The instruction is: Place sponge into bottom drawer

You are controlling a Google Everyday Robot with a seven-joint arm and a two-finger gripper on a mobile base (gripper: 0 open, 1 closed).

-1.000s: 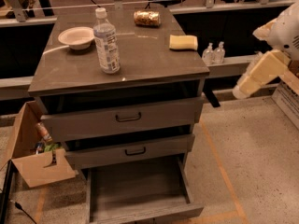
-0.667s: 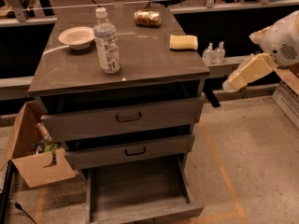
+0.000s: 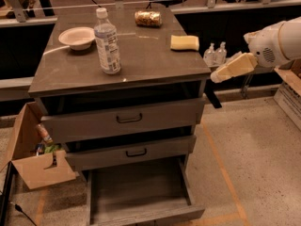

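Observation:
The pale yellow sponge (image 3: pixel 184 42) lies on the grey cabinet top (image 3: pixel 141 60) near the middle of its right edge. The bottom drawer (image 3: pixel 141 192) is pulled out at floor level and its tray holds nothing. My cream-coloured gripper (image 3: pixel 221 74) comes in from the right, beside the cabinet's right edge, lower than and to the right of the sponge, apart from it. It holds nothing that I can see.
A water bottle (image 3: pixel 107 42), a white bowl (image 3: pixel 77 36) and a brown can on its side (image 3: pixel 147 18) stand on the cabinet top. Two small bottles (image 3: pixel 215 54) sit behind the right edge. An open cardboard box (image 3: pixel 35 149) stands at the left on the floor.
My arm has swung left and down, bringing the gripper closer to the cabinet's right edge and the sponge. The sponge and drawers have not moved.

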